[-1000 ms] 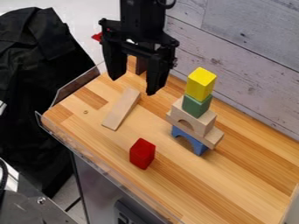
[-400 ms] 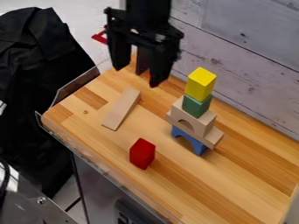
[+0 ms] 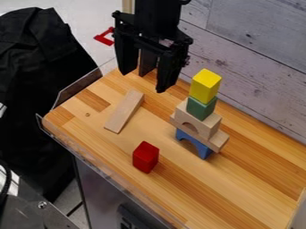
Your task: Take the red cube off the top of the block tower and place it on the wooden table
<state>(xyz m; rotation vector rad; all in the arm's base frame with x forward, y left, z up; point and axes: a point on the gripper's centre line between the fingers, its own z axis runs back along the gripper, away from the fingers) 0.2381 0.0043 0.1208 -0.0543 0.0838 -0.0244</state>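
The black gripper point(image 3: 142, 82) hangs open above the back left of the wooden table, with nothing between its fingers. Below it lies a flat plain wood plank point(image 3: 124, 112). To its right stands a stack: a blue arch point(image 3: 194, 144) at the bottom, a plain flat plank point(image 3: 217, 140) across it, a plain arch block point(image 3: 199, 124), a green block point(image 3: 201, 108), and a yellow block point(image 3: 206, 86) on top. Nearer the front, a red block point(image 3: 146, 157) stands on the table, apart from the stack.
The wooden table point(image 3: 239, 188) has a clear plastic guard point(image 3: 108, 167) along its front left edge. A whitewashed plank wall point(image 3: 254, 58) rises behind it. Black cloth point(image 3: 42, 80) hangs at the left, and a red object point(image 3: 104, 36) lies beyond the table.
The gripper has shifted to the right, first rising slightly and then coming down a little. It stays open. The blocks have not moved.
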